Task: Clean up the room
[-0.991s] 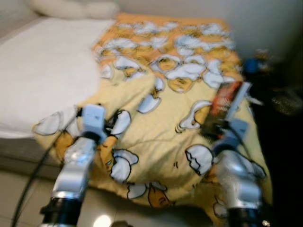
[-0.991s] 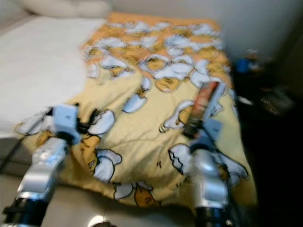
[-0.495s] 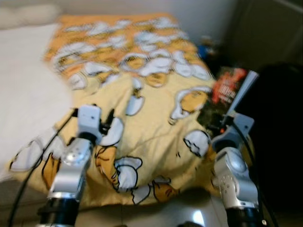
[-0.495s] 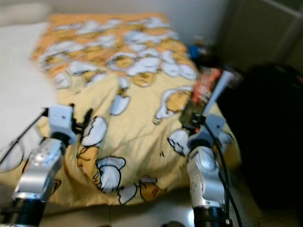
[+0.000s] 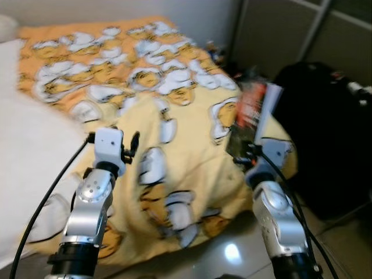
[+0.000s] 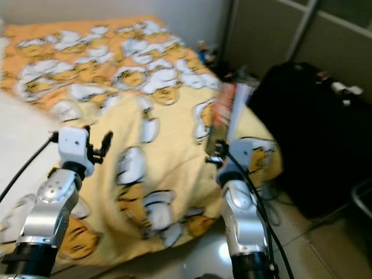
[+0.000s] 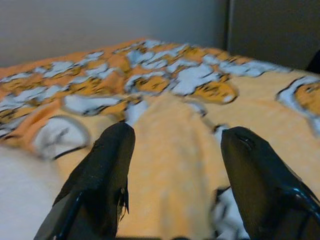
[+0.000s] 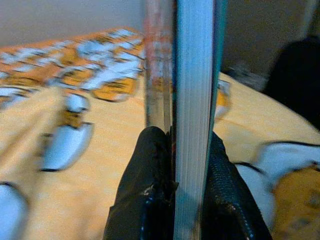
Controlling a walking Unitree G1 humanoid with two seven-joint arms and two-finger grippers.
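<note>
The camera has swung to the right since a second ago. The yellow duck-print blanket (image 5: 174, 116) now sits in the upper left of the frame, and less of the white mattress (image 5: 29, 151) shows at the left edge. A black suitcase (image 5: 325, 133) and grey wardrobe doors (image 5: 290, 29) have come into sight at the right. More glossy floor (image 5: 232, 256) shows at the bottom.

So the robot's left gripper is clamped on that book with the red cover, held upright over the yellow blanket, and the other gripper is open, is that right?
Not quite: the arms are swapped. The right gripper is shut on the book, held upright over the yellow blanket, as the right wrist view shows. The left gripper is the open one, its fingers spread apart with nothing between them, as the left wrist view shows.
</note>
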